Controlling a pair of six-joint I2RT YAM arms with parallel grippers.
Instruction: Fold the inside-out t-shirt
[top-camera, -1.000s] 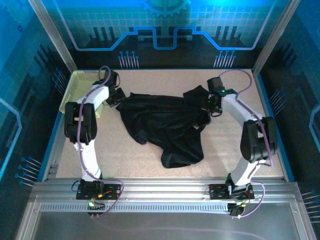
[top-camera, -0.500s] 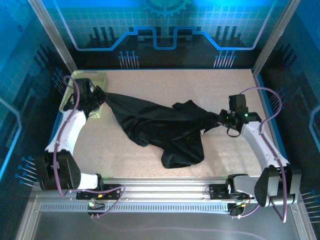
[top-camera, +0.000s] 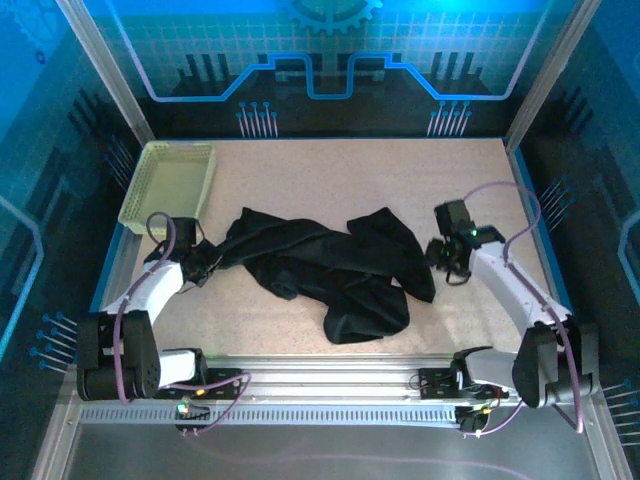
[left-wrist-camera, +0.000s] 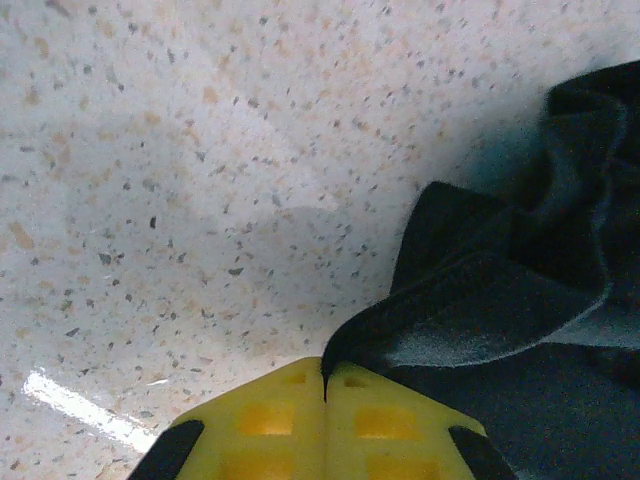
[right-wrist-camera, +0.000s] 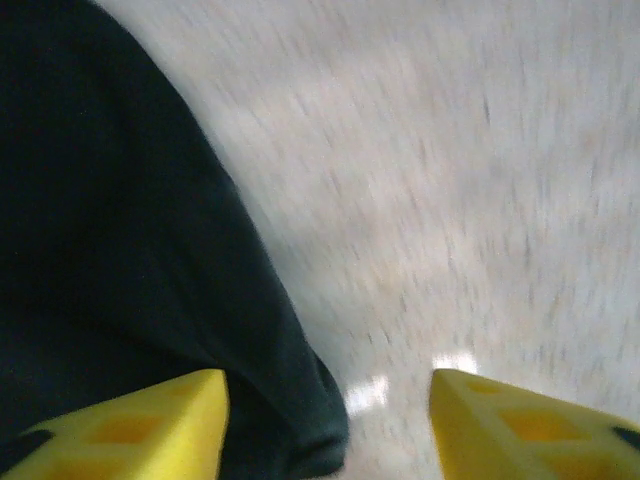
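Note:
The inside-out t-shirt (top-camera: 330, 272) is a black crumpled heap across the middle of the table. My left gripper (top-camera: 205, 262) sits low at the shirt's left end. In the left wrist view its yellow fingers (left-wrist-camera: 250, 425) are pressed together with a thin fold of the black fabric (left-wrist-camera: 500, 300) pinched between them. My right gripper (top-camera: 441, 258) is at the shirt's right edge. In the right wrist view this gripper (right-wrist-camera: 328, 385) stands open, and the shirt's hem (right-wrist-camera: 120, 250) lies loose on the table between the fingers, nearer the left one, gripped by neither.
A pale yellow-green mesh basket (top-camera: 168, 183) stands at the far left corner. The speckled tabletop (top-camera: 350, 175) is bare behind the shirt. Frame posts and blue walls enclose the table at the back, left and right.
The right gripper has opened and let go of the shirt, then drawn slightly in. The left arm has swung nearer, dragging the shirt's left end away from the basket. The stretched shirt has slackened.

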